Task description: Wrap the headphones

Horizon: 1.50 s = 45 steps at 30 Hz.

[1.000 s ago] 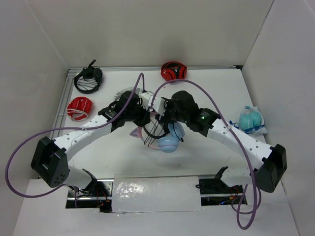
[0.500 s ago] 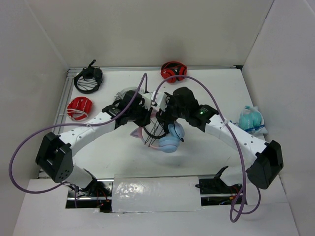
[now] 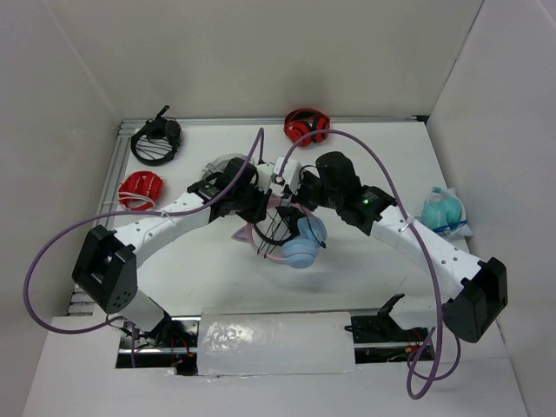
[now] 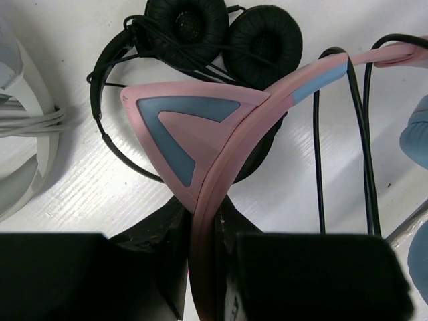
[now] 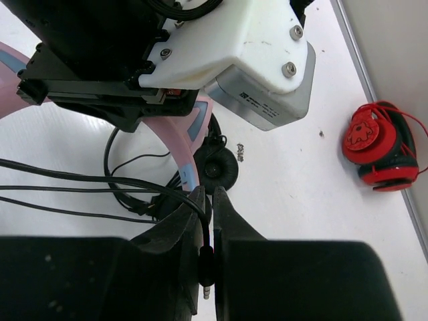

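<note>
The headphones [image 3: 300, 252] hang at the table's middle, light-blue ear cups low, pink headband [image 4: 221, 174] with a cat ear [image 4: 180, 127] up. My left gripper [image 4: 204, 207] is shut on the headband; in the top view the left gripper [image 3: 261, 208] sits just left of the cups. The thin dark cable [image 4: 364, 134] runs in loops over the band. My right gripper [image 5: 210, 197] is shut on the cable's plug end [image 5: 208, 267], and in the top view the right gripper [image 3: 291, 193] is close beside the left wrist [image 5: 234, 47].
A small black on-ear pair [image 4: 221, 33] lies on the table under the headband. Red headphones [image 3: 306, 126] sit at the back, a black pair [image 3: 156, 142] at the back left, a red pair [image 3: 141, 189] at the left and a teal bundle [image 3: 443, 211] at the right.
The right gripper has stayed about where it was and now pinches the cable's plug. The left arm has come down slightly, still holding the headband.
</note>
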Tool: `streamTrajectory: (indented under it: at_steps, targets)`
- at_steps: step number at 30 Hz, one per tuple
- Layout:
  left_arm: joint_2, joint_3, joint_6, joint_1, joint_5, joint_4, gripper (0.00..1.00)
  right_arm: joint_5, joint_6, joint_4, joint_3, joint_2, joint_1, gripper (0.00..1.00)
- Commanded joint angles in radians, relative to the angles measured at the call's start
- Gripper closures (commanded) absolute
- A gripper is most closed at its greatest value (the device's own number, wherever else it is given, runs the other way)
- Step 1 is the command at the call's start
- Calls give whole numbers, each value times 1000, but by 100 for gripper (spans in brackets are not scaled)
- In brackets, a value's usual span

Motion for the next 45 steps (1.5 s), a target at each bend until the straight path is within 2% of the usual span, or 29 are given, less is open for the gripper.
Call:
streamTrajectory:
  at_steps: [1, 7, 11, 12, 16, 21, 25, 27, 31, 33, 36, 37, 39, 45]
  targets:
    - [-2, 46, -9, -9, 23, -43, 100, 40, -13, 70, 43, -21, -8, 100]
    - [-49, 17, -1, -9, 56, -15, 100, 119, -29, 87, 25, 13, -49, 96]
    - [-92, 8, -1, -9, 76, -14, 100, 74, -4, 87, 11, 56, -106, 95]
    - [-96, 9, -2, -9, 73, -17, 100, 67, 2, 90, 11, 61, -126, 92]
    - [-97, 31, -24, -12, 58, -43, 100, 50, 48, 100, 22, 102, -156, 66]
    - [-82, 57, -38, -17, 29, -66, 100, 60, 77, 90, 41, 156, -173, 55]
    - [-62, 83, -45, -17, -3, -81, 100, 47, 97, 90, 54, 176, -190, 52]
    - [-48, 100, -50, -17, -23, -98, 100, 47, 105, 100, 46, 174, -195, 44]
    - [-36, 120, -50, -17, -42, -109, 100, 73, 131, 116, 38, 166, -221, 37]
    - [-30, 135, -52, -15, -37, -107, 100, 54, 157, 113, 41, 156, -235, 29]
    - [-14, 167, -53, -3, -35, -123, 100, 5, 180, 118, 31, 137, -262, 22]
    - [-10, 178, -55, 3, -37, -127, 100, 1, 184, 123, 25, 133, -270, 11]
    - [1, 201, -58, 19, -33, -132, 100, -5, 195, 145, -6, 113, -291, 0]
    - [36, 279, -62, 134, 52, -121, 100, -27, 275, 225, -28, 108, -376, 0]
